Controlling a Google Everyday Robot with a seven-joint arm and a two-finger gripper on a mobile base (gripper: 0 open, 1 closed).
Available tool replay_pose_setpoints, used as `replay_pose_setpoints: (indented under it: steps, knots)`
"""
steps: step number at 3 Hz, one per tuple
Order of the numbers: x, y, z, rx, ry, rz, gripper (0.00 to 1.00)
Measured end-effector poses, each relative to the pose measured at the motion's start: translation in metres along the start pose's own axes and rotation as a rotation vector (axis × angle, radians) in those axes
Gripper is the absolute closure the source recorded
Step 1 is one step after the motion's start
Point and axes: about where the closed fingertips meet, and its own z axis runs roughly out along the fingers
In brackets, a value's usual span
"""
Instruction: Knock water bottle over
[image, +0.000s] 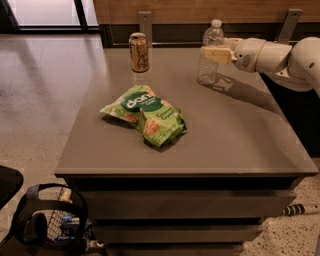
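Observation:
The water bottle (212, 40) is a small clear ribbed bottle with a white cap. It stands at the far right of the grey table (235, 130), leaning slightly. My gripper (207, 53) reaches in from the right on a white arm (270, 55). Its tan tip lies across the bottle's middle, touching or just in front of it. The bottle's base rests on the table.
A gold-tan drink can (139, 52) stands at the far left of the table. A green chip bag (146, 114) lies in the middle. A wooden wall runs behind the table. A black wire basket (50, 220) sits on the floor at the front left.

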Motion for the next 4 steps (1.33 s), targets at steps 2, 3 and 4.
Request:
replay_pose_setpoints:
  steps: [2, 3, 4]
  knots:
    - [0.000, 0.004, 0.006, -0.010, 0.000, 0.002, 0.92]
    - [-0.003, 0.006, 0.010, -0.045, 0.051, -0.021, 1.00]
    - [-0.012, 0.008, 0.010, -0.100, 0.187, -0.060, 1.00]
